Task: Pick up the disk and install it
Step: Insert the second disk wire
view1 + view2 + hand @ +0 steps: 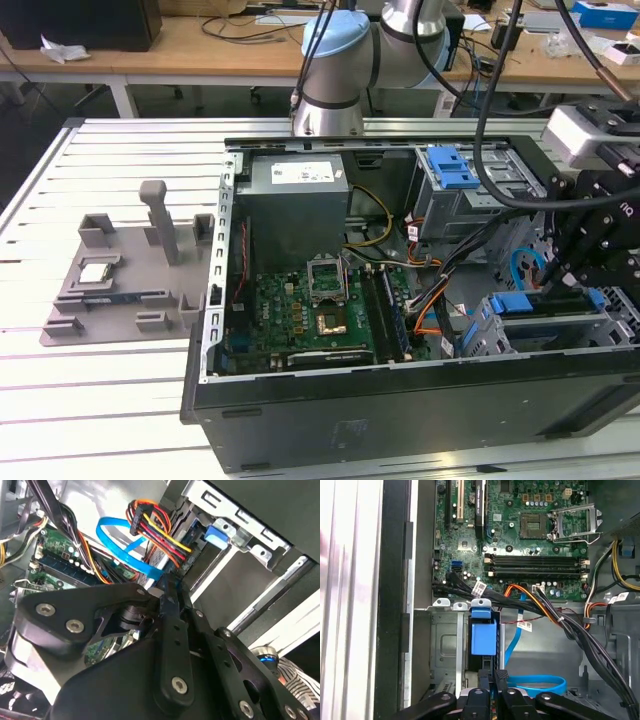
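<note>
Disk [483, 639] between nearly closed fingers [498, 679]

Black hand [492, 680] over the disk's [483, 639] bright blue frame. Green motherboard [305, 310] with black slots. Light-blue flat cable [127, 550]; red, yellow and orange wire bundle [157, 532]. Grey fixture plate [125, 270] on the white slatted worktop [90, 390].

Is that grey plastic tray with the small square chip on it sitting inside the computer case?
No: in the exterior view the grey tray lies on the slatted white table, outside the open computer case.
</note>
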Controlling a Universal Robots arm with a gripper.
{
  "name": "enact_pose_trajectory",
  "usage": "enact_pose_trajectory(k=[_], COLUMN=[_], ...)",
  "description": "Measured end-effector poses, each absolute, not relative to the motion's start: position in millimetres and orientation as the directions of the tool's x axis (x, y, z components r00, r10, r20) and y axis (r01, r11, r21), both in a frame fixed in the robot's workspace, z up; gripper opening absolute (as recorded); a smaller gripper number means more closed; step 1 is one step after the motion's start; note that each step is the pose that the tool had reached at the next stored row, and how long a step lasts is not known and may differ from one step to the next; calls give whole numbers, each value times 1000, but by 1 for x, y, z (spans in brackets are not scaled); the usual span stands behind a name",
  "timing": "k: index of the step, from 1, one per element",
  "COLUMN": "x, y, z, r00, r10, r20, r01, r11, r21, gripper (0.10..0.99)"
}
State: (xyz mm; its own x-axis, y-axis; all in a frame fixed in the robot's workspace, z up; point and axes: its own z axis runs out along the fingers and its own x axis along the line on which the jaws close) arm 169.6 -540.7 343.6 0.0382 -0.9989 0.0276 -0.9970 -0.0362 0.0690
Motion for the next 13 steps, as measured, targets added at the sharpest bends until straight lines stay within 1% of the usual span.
enact_pose_trajectory(k=[11, 12, 13], x=[173, 173, 173], y=[-541, -541, -541], z=[342, 342, 342], r00=[38, 38, 38], r10=[-999, -999, -999], r20=[28, 28, 28], r01=[-997, -997, -997], r11=[-36, -36, -36], r21=[69, 69, 69], gripper=[161, 173, 235])
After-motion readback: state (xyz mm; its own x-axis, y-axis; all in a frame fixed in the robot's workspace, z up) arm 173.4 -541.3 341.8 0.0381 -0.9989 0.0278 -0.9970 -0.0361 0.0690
